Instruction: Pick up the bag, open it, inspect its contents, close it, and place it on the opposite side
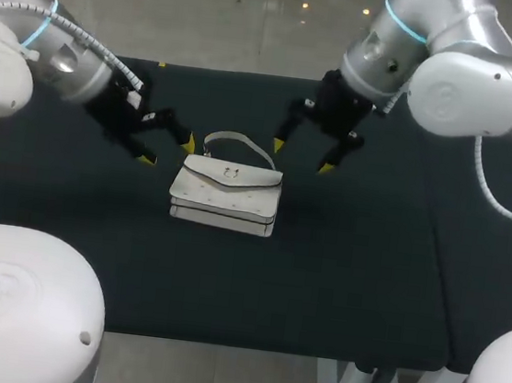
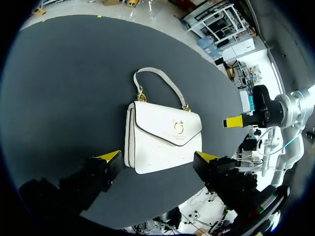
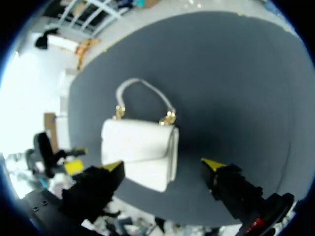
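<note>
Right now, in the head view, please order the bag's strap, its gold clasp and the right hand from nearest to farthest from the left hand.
1. The strap: its near end is beside the left hand.
2. The gold clasp: mid-flap on the bag.
3. The right hand: beyond the bag's far side.

arms (image 1: 12, 62) (image 1: 463, 81): silver-white, cyan rings | cables (image 1: 88, 41) (image 1: 487, 190): ribbed grey | end effectors (image 1: 168, 151) (image 1: 301, 157): black, yellow tips
</note>
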`<state>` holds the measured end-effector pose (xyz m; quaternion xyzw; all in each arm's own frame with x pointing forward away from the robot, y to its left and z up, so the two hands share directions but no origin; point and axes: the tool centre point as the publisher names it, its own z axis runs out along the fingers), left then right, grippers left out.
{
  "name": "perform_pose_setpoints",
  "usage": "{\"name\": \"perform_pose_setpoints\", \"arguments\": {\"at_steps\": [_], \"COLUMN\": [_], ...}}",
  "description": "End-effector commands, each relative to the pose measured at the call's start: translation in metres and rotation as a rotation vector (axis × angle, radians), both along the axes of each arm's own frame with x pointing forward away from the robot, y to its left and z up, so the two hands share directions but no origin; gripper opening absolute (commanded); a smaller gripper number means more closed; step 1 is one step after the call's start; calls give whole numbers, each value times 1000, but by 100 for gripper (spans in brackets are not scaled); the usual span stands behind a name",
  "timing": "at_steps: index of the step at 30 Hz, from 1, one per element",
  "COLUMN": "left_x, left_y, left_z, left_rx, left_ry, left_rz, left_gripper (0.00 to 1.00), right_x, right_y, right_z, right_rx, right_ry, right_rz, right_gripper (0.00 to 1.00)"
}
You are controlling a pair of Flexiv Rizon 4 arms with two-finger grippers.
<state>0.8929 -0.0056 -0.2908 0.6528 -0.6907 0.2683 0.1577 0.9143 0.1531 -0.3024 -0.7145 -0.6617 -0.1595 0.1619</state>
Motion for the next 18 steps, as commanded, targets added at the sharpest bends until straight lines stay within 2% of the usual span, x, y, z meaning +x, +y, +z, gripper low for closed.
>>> {"name": "perform_pose_setpoints", "arguments": {"at_steps": [1,10,18], "left_x": [3,13,16], "left_y": [1,2,3], "left_z": [-12,-26,-27], "left_rx": [-132,-227,-226], "left_ry": [62,120,123], "left_rz": [69,67,70], "left_gripper": [100,100,100], "right_x": [-7,-11,-11], "right_y": [-2,17,19], "right_z": [-12,-26,-29], "right_rx": [122,239,232], "right_ry": [-58,-59,-48], "right_rz": [-30,-37,-42], "right_gripper": [100,100,100]}}
